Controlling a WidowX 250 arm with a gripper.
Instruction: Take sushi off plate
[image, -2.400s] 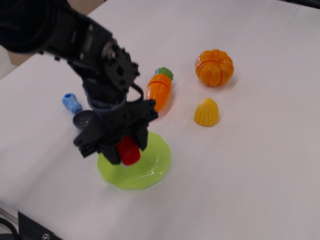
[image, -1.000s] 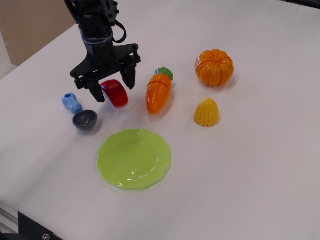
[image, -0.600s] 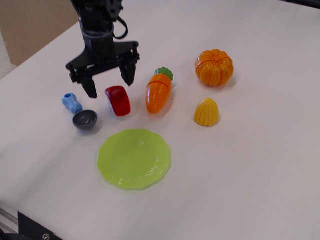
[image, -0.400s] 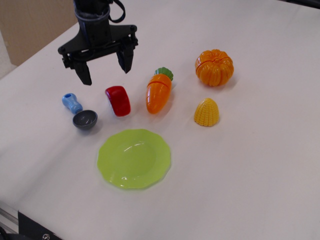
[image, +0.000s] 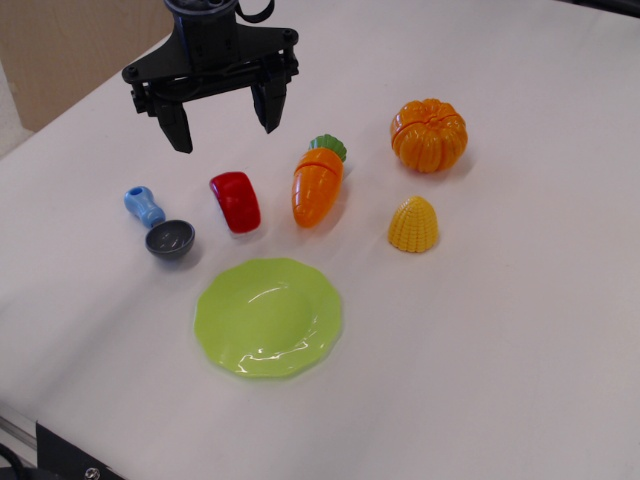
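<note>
The sushi (image: 236, 201), a glossy red top over a white base, lies on the white table between the small grey bowl and the orange carrot, beyond the plate. The lime-green scalloped plate (image: 268, 317) sits bare at the front centre. My black gripper (image: 226, 124) hangs open and empty above and behind the sushi, its two fingers spread wide, not touching anything.
An orange toy carrot (image: 318, 182) lies just right of the sushi. A dark grey bowl (image: 170, 240) and a blue toy (image: 144, 206) sit to its left. An orange pumpkin (image: 429, 135) and a yellow corn piece (image: 414, 224) stand at the right.
The gripper carried the sushi off the plate, set it on the table beside the carrot, opened, and has risen away from it. The sushi stays put.
</note>
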